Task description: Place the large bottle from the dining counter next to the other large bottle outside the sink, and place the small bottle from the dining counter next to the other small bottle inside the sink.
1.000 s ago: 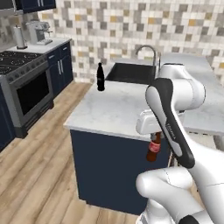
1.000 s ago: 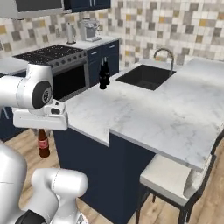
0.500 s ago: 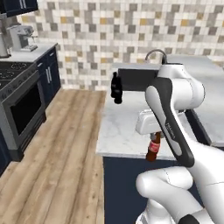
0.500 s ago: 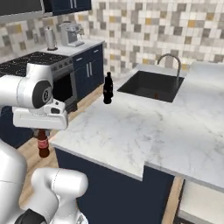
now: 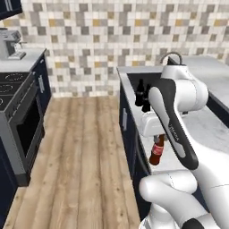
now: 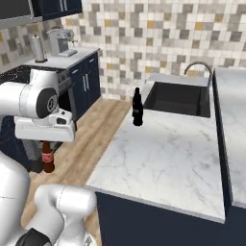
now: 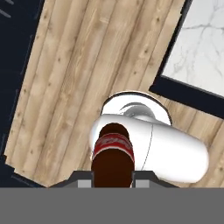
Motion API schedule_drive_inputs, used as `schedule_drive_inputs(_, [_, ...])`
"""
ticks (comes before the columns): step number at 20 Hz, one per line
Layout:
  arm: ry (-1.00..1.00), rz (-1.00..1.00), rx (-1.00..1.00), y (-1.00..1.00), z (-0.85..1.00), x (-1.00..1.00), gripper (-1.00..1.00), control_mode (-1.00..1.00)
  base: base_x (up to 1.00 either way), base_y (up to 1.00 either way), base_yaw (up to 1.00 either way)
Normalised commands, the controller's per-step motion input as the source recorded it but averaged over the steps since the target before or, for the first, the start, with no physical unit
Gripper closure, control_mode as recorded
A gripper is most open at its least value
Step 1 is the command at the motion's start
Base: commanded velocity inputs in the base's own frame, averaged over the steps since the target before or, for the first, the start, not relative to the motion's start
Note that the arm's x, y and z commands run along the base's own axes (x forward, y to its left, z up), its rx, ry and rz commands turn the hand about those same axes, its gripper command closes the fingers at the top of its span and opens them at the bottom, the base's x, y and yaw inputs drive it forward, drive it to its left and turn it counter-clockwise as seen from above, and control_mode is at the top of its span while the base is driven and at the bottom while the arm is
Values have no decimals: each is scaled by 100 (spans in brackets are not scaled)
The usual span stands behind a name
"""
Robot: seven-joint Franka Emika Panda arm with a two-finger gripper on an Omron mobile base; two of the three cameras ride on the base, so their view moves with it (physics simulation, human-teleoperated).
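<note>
Gripper (image 6: pixel 46 144) closed on the neck of the small bottle (image 6: pixel 47 161), which hangs upright below the hand, over the wooden floor (image 6: pixel 91 139) and off the table (image 6: pixel 168 149). The sink (image 6: pixel 178 98) lies ahead and to the arm's right, beyond the large bottle (image 6: pixel 137 107) standing near its corner. The carry must therefore run across the table edge toward the basin.

the small bottle's (image 5: pixel 157 151) top is hidden under the white hand; the arm covers part of the large bottle (image 5: pixel 142 93).
</note>
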Motion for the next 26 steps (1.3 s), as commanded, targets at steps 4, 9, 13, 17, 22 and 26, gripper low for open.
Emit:
schedule_drive_inputs(4, [0,0,0,0,0,0,100,100,81,100,-34])
schedule_drive_inputs(9, [0,0,0,0,0,0,100,100,100,100,-53])
schedule_drive_inputs(13, [0,0,0,0,0,0,100,100,100,100,-55])
schedule_drive_inputs(17, [0,0,0,0,0,0,100,100,96,100,-43])
schedule_drive_inputs(22, [0,0,0,0,0,0,100,100,72,100,-26])
schedule_drive_inputs(26, [0,0,0,0,0,0,100,100,80,100,-27])
